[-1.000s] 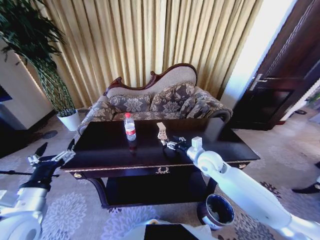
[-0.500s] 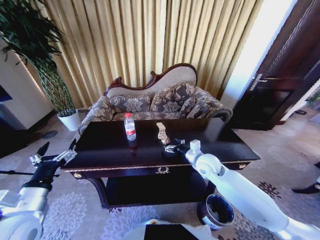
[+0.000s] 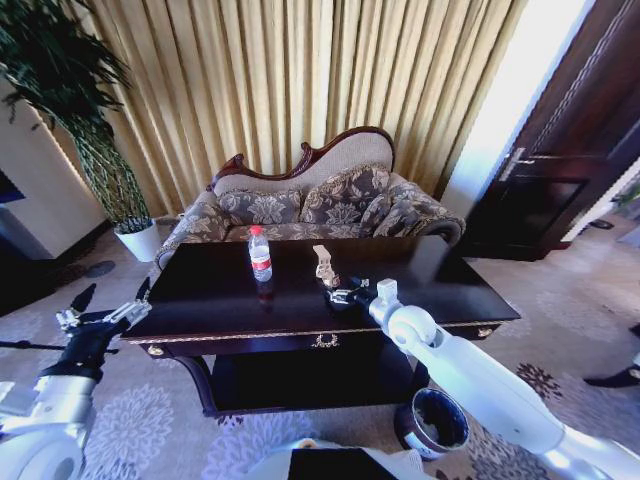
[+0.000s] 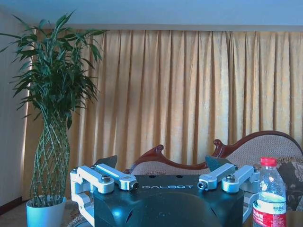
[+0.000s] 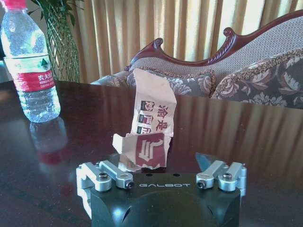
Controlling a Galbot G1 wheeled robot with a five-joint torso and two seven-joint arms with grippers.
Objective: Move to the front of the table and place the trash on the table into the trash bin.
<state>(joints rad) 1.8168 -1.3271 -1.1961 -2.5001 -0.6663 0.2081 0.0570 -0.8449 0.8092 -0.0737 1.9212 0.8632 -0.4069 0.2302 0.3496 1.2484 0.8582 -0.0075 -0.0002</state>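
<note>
one crumpled paper wrapper (image 5: pixel 150 137) stands upright near the table (image 3: pixel 200 300) middle, just ahead of the right gripper (image 5: pixel 163 171), whose fingers are spread; the left gripper (image 4: pixel 161 172), also spread, waits off the left edge.

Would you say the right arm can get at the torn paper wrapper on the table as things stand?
Probably yes: the right gripper sits open over the table, right in front of the paper wrapper, nothing between them.
</note>
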